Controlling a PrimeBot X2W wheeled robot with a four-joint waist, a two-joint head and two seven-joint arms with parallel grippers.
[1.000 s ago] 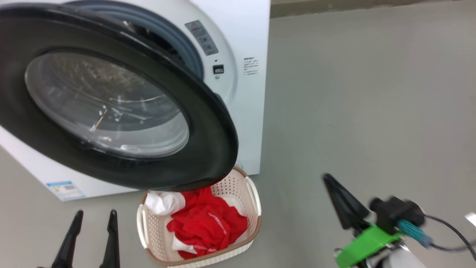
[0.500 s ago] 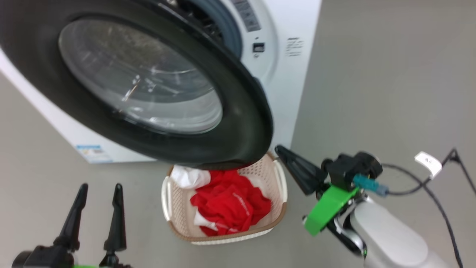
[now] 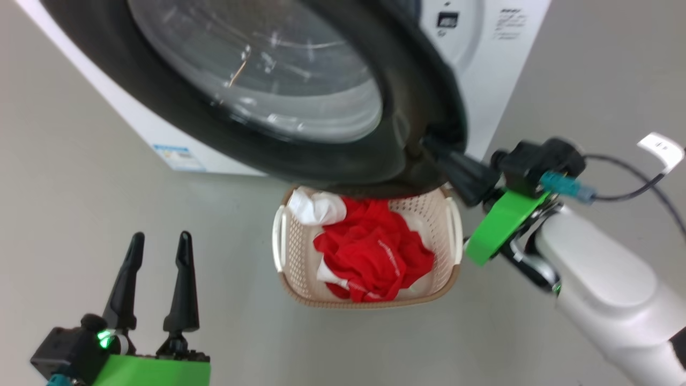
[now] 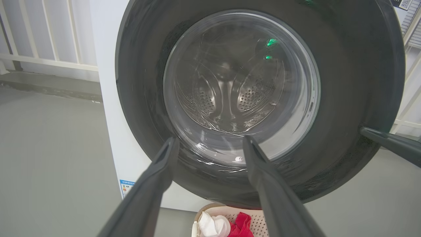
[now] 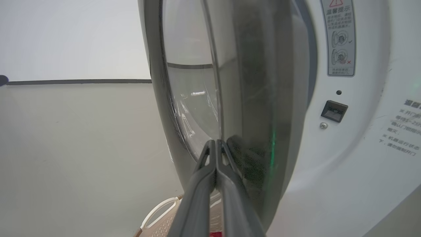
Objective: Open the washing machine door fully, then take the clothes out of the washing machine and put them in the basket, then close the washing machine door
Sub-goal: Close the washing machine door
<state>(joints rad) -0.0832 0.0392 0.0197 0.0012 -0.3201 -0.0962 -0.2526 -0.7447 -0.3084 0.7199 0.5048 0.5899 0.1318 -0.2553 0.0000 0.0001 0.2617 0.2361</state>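
Note:
The washing machine (image 3: 482, 80) is a white box, and its door (image 3: 418, 96) with a glossy black rim and glass bowl stands ajar over the basket (image 3: 370, 303). The red and white clothes (image 3: 375, 252) lie in that cream basket. My right gripper (image 3: 431, 143) is shut and empty, its tips against the lower right edge of the door's rim. In the right wrist view the shut right gripper (image 5: 215, 144) meets the door (image 5: 256, 82) edge-on. My left gripper (image 3: 158, 241) is open and empty at the lower left, and in the left wrist view this gripper (image 4: 210, 141) faces the door's glass (image 4: 240, 85).
Grey floor lies all around. A black cable (image 3: 632, 182) with a white tag (image 3: 662, 150) trails from my right wrist. The latch slot (image 5: 334, 111) sits on the machine's white front. A white railing (image 4: 49, 62) stands behind the machine.
The head camera has swung, shifting the whole picture. My shut right gripper has travelled sideways to the door's rim. The left gripper stays open.

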